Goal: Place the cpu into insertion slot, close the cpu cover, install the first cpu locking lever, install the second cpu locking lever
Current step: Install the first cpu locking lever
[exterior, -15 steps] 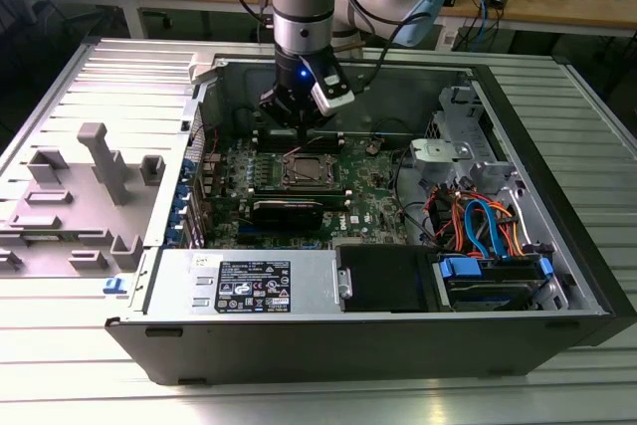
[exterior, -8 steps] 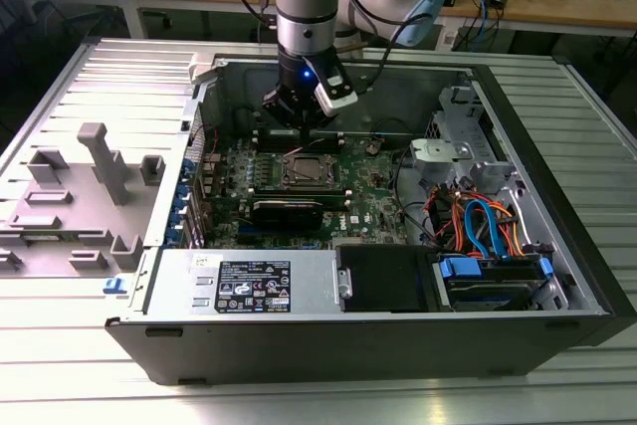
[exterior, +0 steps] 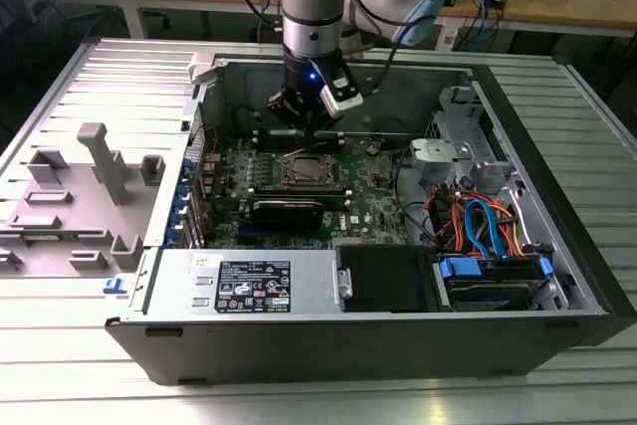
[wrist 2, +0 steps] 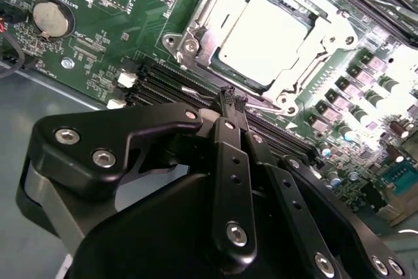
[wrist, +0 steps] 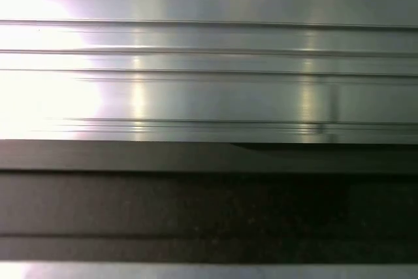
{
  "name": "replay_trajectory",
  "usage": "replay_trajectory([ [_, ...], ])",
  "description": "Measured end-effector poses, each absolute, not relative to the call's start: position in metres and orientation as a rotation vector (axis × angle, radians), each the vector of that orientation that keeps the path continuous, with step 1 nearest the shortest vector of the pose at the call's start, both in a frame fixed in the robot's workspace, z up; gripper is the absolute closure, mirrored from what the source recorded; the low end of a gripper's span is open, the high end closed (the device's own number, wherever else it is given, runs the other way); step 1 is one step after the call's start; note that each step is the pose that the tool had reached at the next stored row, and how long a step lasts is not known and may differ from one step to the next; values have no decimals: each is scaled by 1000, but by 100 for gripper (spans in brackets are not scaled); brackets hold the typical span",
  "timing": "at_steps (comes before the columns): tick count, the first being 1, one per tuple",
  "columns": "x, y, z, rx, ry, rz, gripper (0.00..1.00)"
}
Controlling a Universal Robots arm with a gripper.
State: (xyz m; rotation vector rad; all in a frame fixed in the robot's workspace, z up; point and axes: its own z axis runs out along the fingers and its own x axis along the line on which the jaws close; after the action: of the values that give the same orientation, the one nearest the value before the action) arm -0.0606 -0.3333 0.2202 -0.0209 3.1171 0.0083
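The open computer case (exterior: pixel 557 246) holds the green board, and the insertion slot (exterior: pixel 304 169) lies near its middle. In the second wrist view the cpu (wrist 2: pixel 264 37) lies in the slot, its silver top showing through the window of the cpu cover (wrist 2: pixel 208 34), which lies flat around it. My gripper (wrist 2: pixel 232 98) hangs just above the slot's edge, black fingers shut together. Their tips are right at a thin metal locking lever (wrist 2: pixel 262 104) running along that edge. I cannot tell whether they touch it. In the exterior view the gripper (exterior: pixel 307 124) sits just behind the slot.
Black memory slots (wrist 2: pixel 163 83) run beside the socket and a coin battery (wrist 2: pixel 52 19) lies further off. A power supply box (exterior: pixel 249 286) fills the case's front. A drive bay with coloured cables (exterior: pixel 488 231) is at the exterior view's right. Grey plastic parts (exterior: pixel 95 181) rest outside.
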Motion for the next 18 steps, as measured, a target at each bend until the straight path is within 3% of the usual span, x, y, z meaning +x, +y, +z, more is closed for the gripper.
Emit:
replay_trajectory([
  [18, -48, -333, 212, -21, 3117, 8, 89],
])
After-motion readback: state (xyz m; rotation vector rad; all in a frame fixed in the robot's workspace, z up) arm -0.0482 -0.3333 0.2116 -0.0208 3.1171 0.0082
